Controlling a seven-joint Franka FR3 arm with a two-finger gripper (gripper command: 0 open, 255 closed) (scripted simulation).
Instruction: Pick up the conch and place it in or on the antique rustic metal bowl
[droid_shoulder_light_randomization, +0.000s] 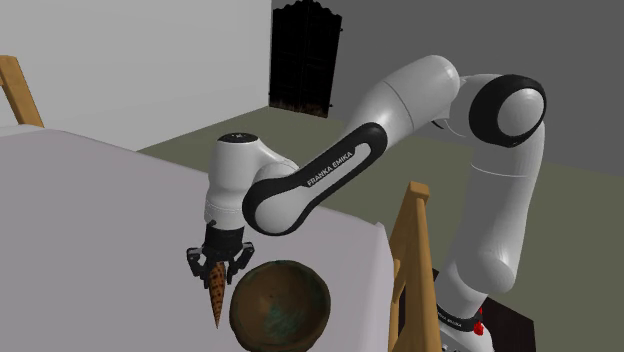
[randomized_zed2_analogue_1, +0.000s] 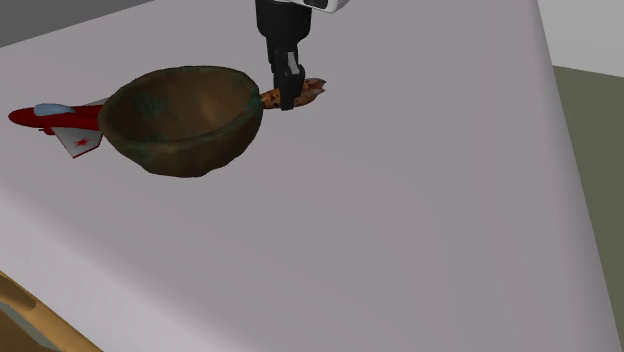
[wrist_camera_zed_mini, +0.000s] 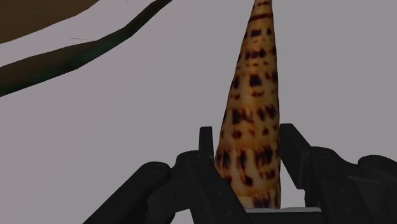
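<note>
Nearest, gripper (wrist_camera_zed_mini: 247, 143) clamped on the thick end of a spotted brown shell (wrist_camera_zed_mini: 251, 95), one finger tight against each side, the long point sticking out ahead. Cannot tell whether lifted or resting on the desk (randomized_zed2_analogue_1: 400, 220); low in any case, just beside the bowl (randomized_zed2_analogue_1: 180, 145), on its far side in the second exterior view. Likely trouble from here: held at one end only, so prone to swing or slip out between the fingers on the way up, with smooth tapering sides giving little purchase. Also a danger of knocking the long tip against the bowl's rim if carried across too low, shoving the bowl or twisting the shell loose; needs raising well clear first. Rounded underside to the bowl, so probably easy to rock or slide when struck. Beyond the bowl, a red and white toy rocket (randomized_zed2_analogue_1: 55, 120), partly tucked behind its wall and out of the path. Further off, in the shoulder view, a wooden chair back (droid_shoulder_light_randomization: 412, 240) at the desk's edge, then a dark door (droid_shoulder_light_randomization: 305, 55) in the back wall.
</note>
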